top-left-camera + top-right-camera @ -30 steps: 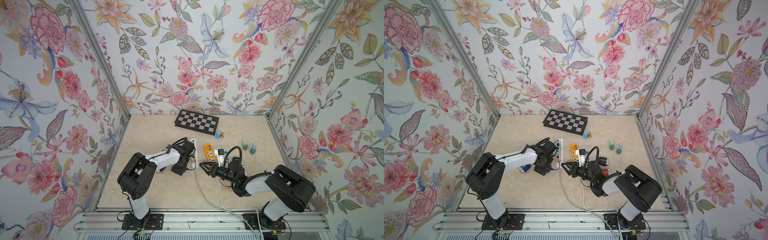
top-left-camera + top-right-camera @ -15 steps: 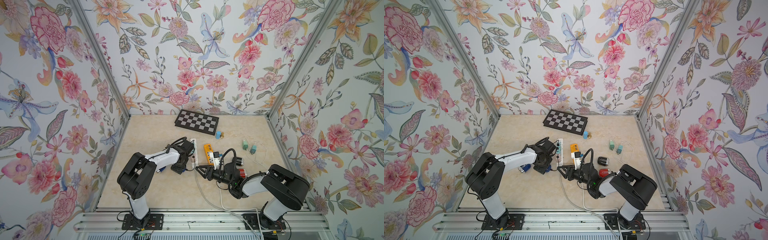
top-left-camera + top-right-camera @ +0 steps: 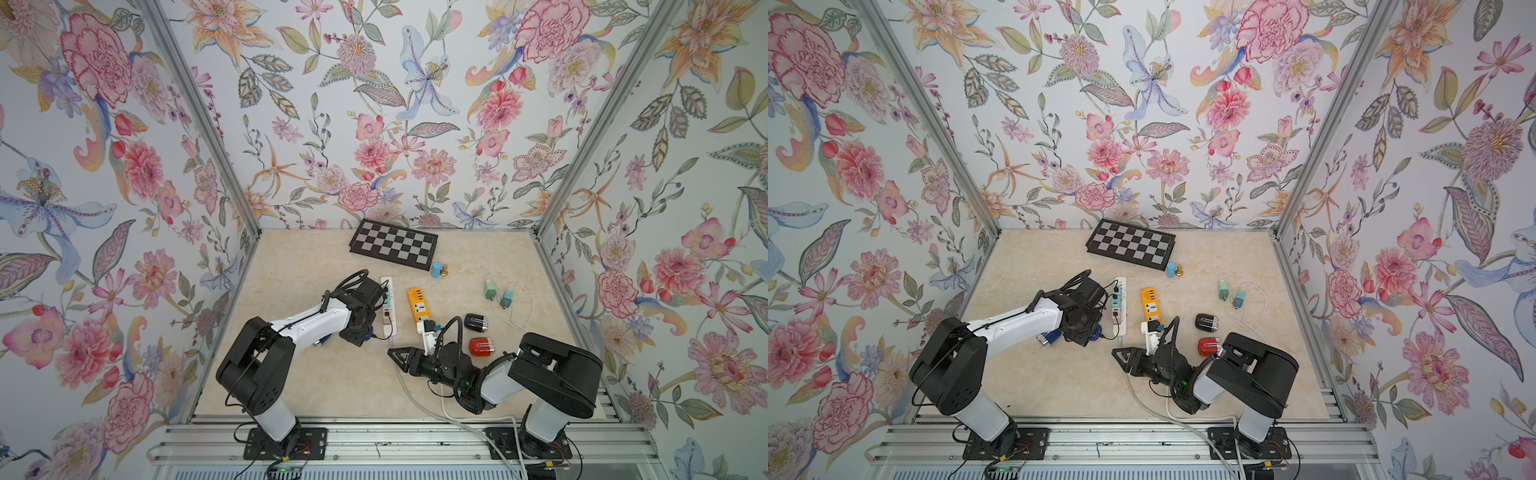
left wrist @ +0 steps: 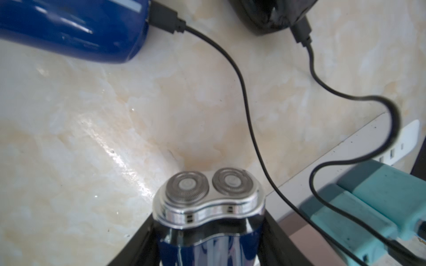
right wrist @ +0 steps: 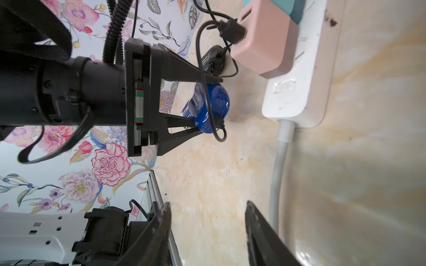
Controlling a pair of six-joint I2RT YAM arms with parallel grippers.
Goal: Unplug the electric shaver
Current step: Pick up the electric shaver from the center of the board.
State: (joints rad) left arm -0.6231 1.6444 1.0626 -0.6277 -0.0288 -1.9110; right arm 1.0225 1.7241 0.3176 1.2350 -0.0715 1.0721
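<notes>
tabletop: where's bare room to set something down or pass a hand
Bare: the beige marble tabletop in front, between the left arm and the grey cable; also the far left corner, between the floral wall and the checkered board. Crowded: the middle, from the white power strip past the orange power strip to the small red device and teal chargers.

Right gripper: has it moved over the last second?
Yes. The right gripper has drawn back from the orange strip, toward the front rail and slightly left.
</notes>
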